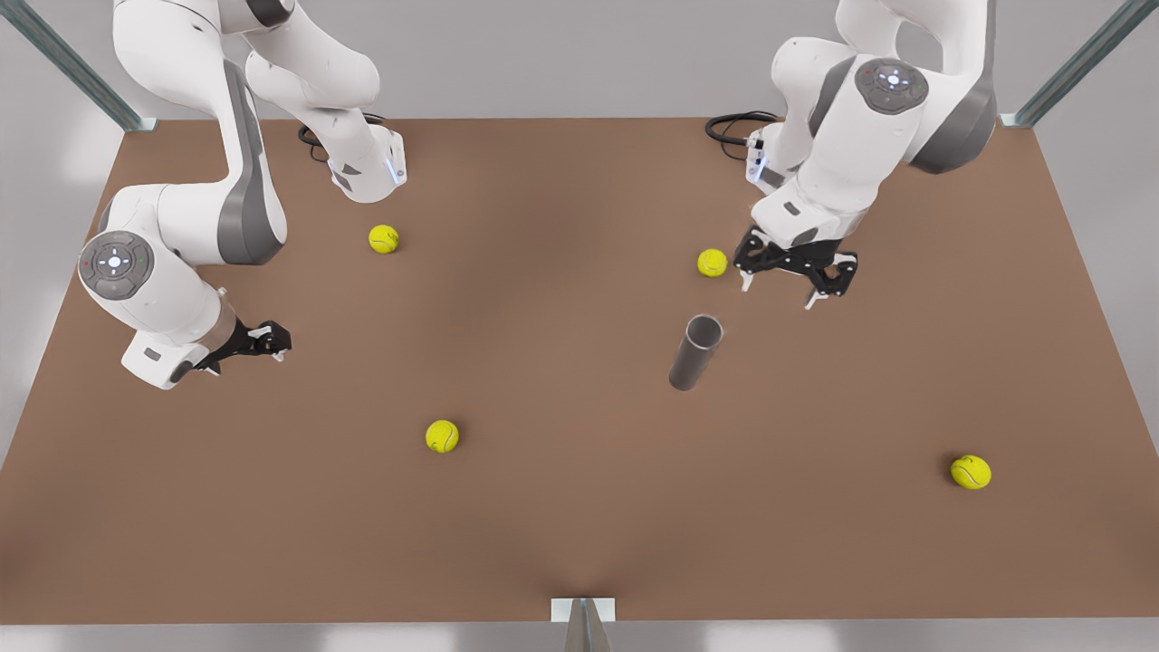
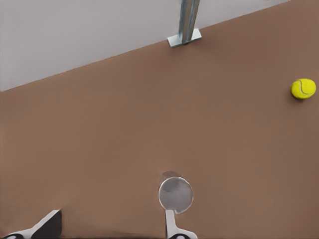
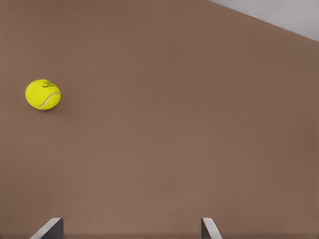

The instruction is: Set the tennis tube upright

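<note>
Your left gripper, the black two-finger one on the arm at the front view's right, hangs with its fingers spread apart and holding nothing, just beyond the slim plain grey tennis tube. That tube stands upright on the flat brown table, its hollow, silvery-rimmed end facing up, apart from both grippers. In your left wrist view the tube's open mouth sits just past one pale fingertip, with bare table between the two fingers.

Your right gripper is on the arm at the front view's left, low over the table and well apart from the tube; this arm waits. Its fingers are parted too, as the right wrist view shows, with nothing between them.

Four small yellow-green tennis balls lie loose on the table. One rests just beside your left gripper, on the front view's left of it. Another lies farther back near the left-hand arm, a third sits in the near left part, and the fourth is off toward the near right edge.
</note>
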